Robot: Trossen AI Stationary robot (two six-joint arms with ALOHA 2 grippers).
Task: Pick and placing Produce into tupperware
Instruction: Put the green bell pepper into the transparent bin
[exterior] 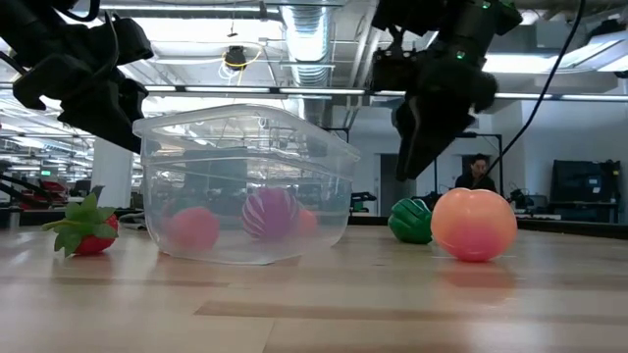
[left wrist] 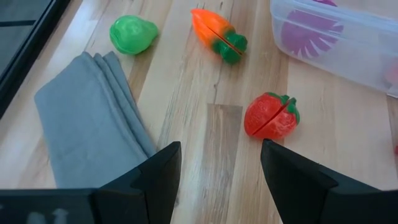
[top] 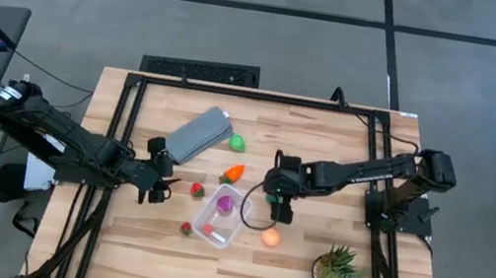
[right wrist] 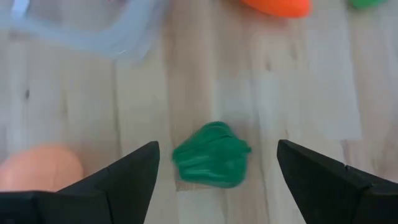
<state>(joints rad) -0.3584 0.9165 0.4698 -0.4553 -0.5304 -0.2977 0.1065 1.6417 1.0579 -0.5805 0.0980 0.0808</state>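
- near edge of table: spiky potted plant (top: 336,269) at right-front corner, apart from the produce
- yellow-orange ball (top: 270,237) on the wood just right of the tupperware (top: 220,215), not touching; in low view the ball (exterior: 474,225) sits right of the clear tub (exterior: 245,184)
- strawberry (top: 185,229) near tupperware's front-left corner, on the table, outside it (exterior: 86,228)
- tupperware upright mid-table, lid off; holds a purple piece (top: 227,204) and a red piece (top: 210,226); both visible through the wall in low view (exterior: 269,212), (exterior: 192,228)
- dark green piece (right wrist: 211,154) on the bare wood below the right gripper (top: 273,203), untouched; also seen behind the ball in low view (exterior: 411,220)
- right gripper fingers spread wide, released, nothing between them; hovers off the table just right of the tupperware (right wrist: 214,180)
- second strawberry (top: 197,190) left of the tupperware, ahead of the left gripper (top: 158,188); lies on the table (left wrist: 271,116)
- left gripper released, fingers apart, empty, low over the wood near the grey cloth (left wrist: 220,180)
- orange carrot-like piece (top: 234,172) beyond the tupperware, on the table (left wrist: 217,33)
- light green piece (top: 236,142) farther back, just right of the flat grey cloth (top: 198,134); both on the table (left wrist: 132,34), (left wrist: 90,121)
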